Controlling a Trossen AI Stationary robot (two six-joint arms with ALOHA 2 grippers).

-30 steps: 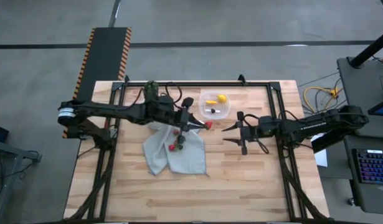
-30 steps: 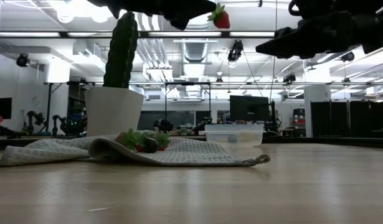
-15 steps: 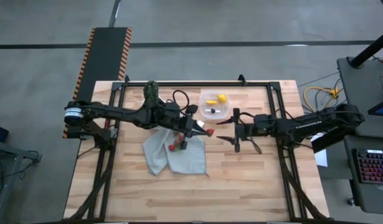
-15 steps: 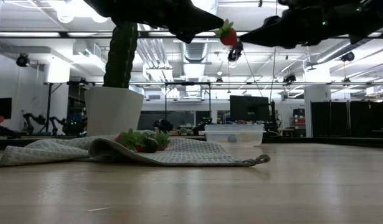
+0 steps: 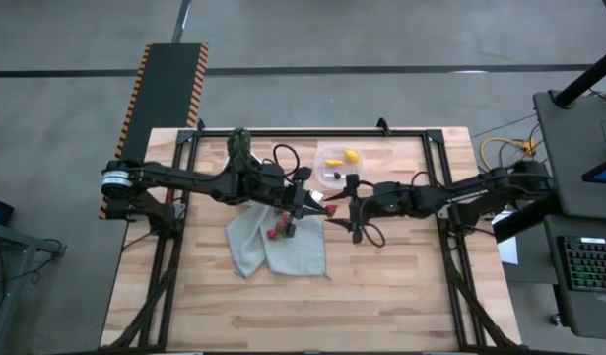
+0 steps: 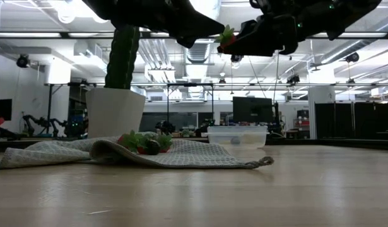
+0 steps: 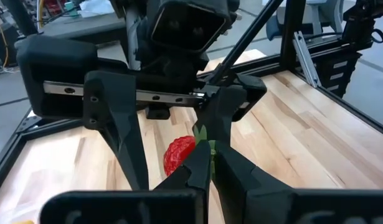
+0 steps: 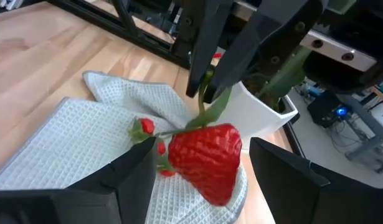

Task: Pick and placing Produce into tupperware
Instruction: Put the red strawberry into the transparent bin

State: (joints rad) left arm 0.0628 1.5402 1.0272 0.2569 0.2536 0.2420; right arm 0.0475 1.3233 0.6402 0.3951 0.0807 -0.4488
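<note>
A crumpled grey cloth (image 5: 278, 245) lay on the wooden bench (image 5: 401, 286), left of centre. A green cactus (image 6: 122, 53) in a white pot (image 6: 114, 112) stood at the far left.

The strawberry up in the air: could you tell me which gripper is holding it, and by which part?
The left gripper holds the strawberry by its green leafy top, pinched between shut fingertips. The right gripper stands open on either side of the red body, not gripping it.

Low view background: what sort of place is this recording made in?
Most likely a robotics lab or open workshop. Behind the wooden table run exposed ceiling ducts and strip lights, with dark monitors on benches. In the high view, a keyboard desk stands beside the rig on a concrete floor.
</note>
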